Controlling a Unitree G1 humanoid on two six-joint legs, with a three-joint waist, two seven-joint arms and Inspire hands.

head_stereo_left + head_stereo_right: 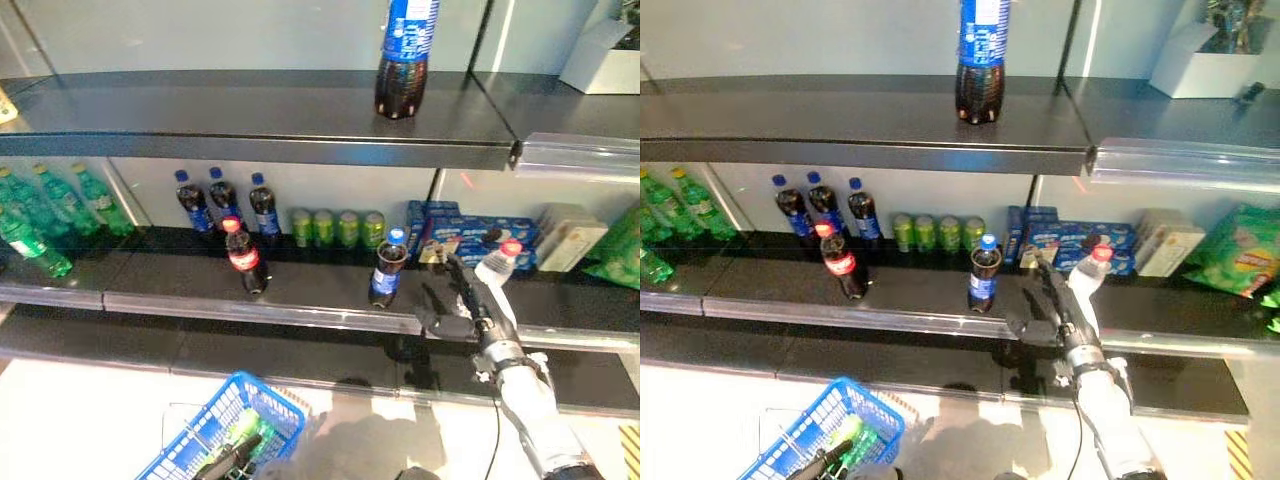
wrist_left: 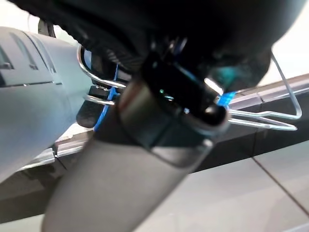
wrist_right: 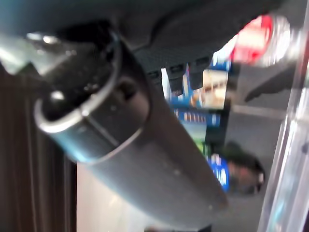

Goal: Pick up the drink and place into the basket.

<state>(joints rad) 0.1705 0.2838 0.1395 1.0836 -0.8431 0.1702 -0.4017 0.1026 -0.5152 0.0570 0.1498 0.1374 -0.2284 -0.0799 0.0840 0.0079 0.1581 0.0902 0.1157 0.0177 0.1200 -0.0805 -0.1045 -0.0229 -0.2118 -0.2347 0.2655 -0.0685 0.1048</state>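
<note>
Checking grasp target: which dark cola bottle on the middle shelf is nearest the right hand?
The blue-capped, blue-labelled dark cola bottle standing alone at the shelf's front edge, just left of the right hand. The red-capped one and the back-row trio stand farther left.

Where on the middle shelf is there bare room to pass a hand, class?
Free: the front strip between the red-capped cola bottle and the blue-capped cola bottle. Crowded: the back row of green cans, and the blue boxes around the right hand.
</note>
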